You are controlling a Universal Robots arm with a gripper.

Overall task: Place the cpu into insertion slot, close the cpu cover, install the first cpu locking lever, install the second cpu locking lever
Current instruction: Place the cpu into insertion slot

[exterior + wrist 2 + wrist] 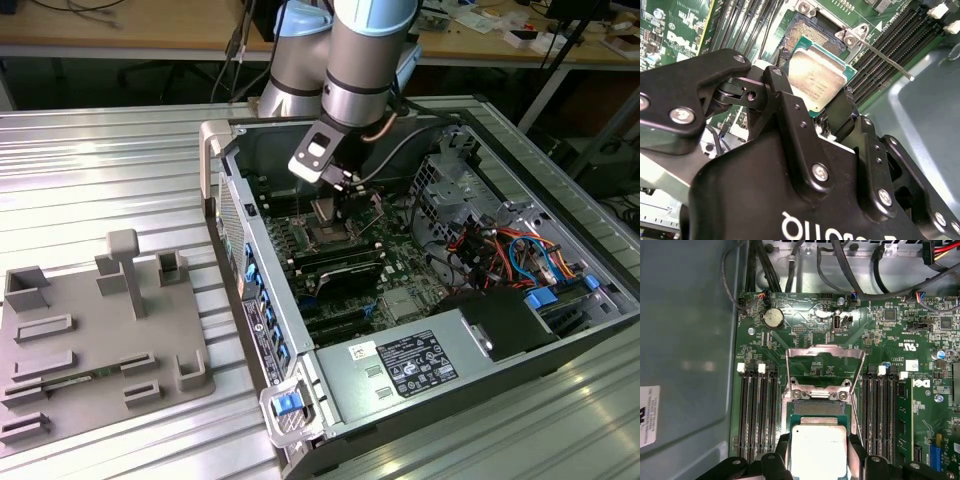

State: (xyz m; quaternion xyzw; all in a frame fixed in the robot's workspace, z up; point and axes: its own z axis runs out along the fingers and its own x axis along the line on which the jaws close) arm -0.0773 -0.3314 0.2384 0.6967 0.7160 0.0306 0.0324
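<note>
My gripper (343,192) reaches down into the open computer case and is shut on the cpu (816,80), a small square chip with a silver-grey top. In both wrist views the black fingers (781,446) clamp two opposite edges of the cpu (819,450). It hangs just above the insertion slot (820,407), partly covering the slot's dark pin field (812,31). The cpu cover (824,365), a thin silver frame, is swung open beyond the slot's hinge. A thin metal locking lever (886,59) stands out free beside the slot.
Long black memory slots (758,410) flank the socket on both sides. A grey power-supply box (410,365) and bundles of cables (500,250) fill the case's near and right parts in the exterior view. A grey fixture plate (95,340) lies outside on the ribbed table.
</note>
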